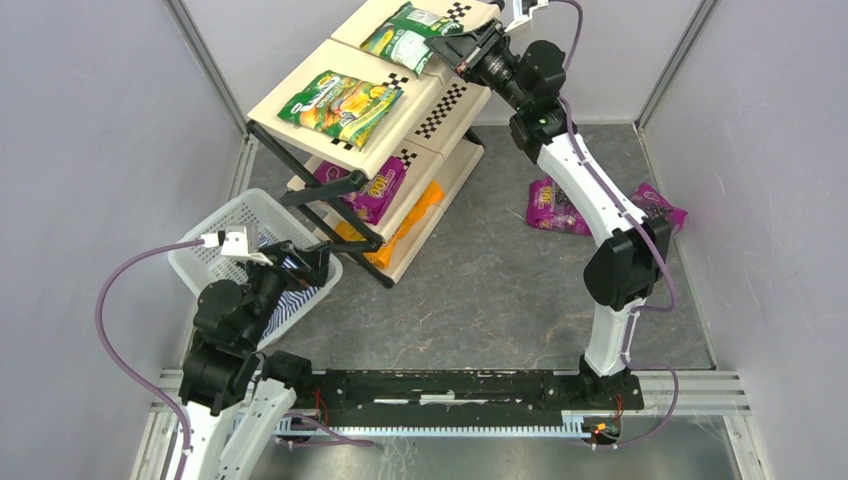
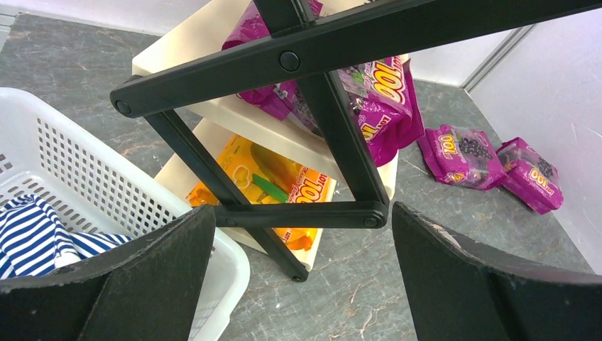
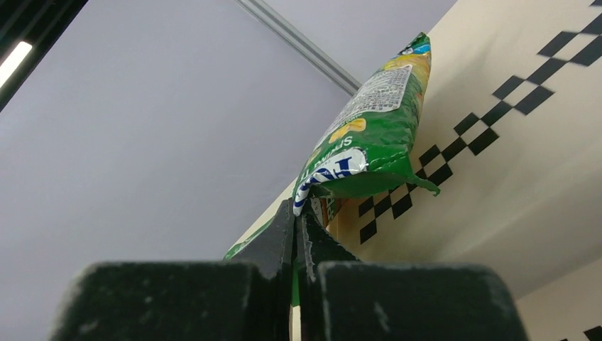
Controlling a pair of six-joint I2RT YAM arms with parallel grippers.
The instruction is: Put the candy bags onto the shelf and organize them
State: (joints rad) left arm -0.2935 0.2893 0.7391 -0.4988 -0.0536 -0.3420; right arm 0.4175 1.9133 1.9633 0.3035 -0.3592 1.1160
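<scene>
Green plastic first: we see the right gripper [image 3: 299, 215] clenched on the edge of a green candy bag [image 3: 369, 135]. That bag rests against the cream top tier of the shelf [image 1: 312, 68], right beside a checkered strip. From above, we find it at the far end of the top tier, with the gripper pinching its right side.

A second green bag [image 1: 340, 103] lies flat on the nearer top panel, apart from the first. One tier down we spot a purple bag [image 1: 375, 190] on the middle level. Below that, an orange bag [image 1: 405, 225] lies on the bottom level.

Out on the grey table [image 1: 480, 280], one loose purple bag [image 1: 553, 207] lies right of the shelf. A second loose purple bag [image 1: 672, 212] shows just past the right arm's elbow.

Over on the left, we have the left gripper [image 2: 300, 209] with fingers spread wide and nothing between them. It hangs beside the white mesh basket [image 2: 85, 163], looking at the shelf's black frame. A blue-white striped cloth [image 2: 32, 238] sits inside that basket.
</scene>
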